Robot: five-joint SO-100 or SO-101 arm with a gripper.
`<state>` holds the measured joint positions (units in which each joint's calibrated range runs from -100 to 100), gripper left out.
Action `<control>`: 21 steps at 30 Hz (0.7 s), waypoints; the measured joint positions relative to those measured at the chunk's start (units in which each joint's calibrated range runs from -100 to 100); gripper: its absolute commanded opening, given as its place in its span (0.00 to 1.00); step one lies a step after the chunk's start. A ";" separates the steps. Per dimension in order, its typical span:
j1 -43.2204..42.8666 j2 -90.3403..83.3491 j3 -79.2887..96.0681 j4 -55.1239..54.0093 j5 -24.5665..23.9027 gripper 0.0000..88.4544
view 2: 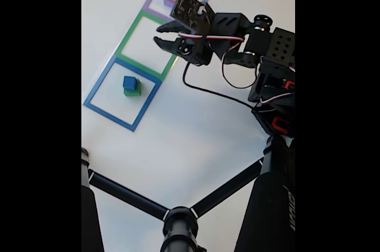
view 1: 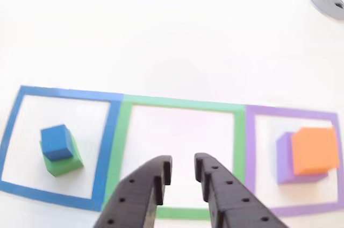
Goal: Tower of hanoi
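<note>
Over the empty green square point(view 1: 183, 109), we saw our gripper point(view 1: 183, 168) hovering with jaws slightly apart and holding nothing, the blue cube point(view 1: 56, 142) stacked on the green cube point(view 1: 65, 164) to its left, the orange cube point(view 1: 315, 150) on the purple cube point(view 1: 284, 158) to its right.

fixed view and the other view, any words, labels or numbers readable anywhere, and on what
None can be read.
Black tripod leg: faint pale lettering down its side, too small and blurred to read.
Blue foam cube, orange foam cube, taped floor squares and black gripper: no markings seen.
</note>
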<state>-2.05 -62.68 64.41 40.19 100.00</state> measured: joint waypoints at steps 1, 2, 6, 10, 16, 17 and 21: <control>2.57 -0.42 -3.10 4.84 0.00 0.00; 5.85 -0.59 -6.20 9.35 -0.54 0.00; 12.64 -0.76 -19.48 24.83 0.00 0.00; 18.84 -0.25 -31.87 36.11 0.00 0.00; 23.52 0.93 -41.70 44.58 0.00 0.00; 23.87 1.18 -42.85 45.38 0.00 0.00; 27.50 1.35 -45.77 47.16 0.00 0.00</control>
<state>25.45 -61.33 18.64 87.34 100.00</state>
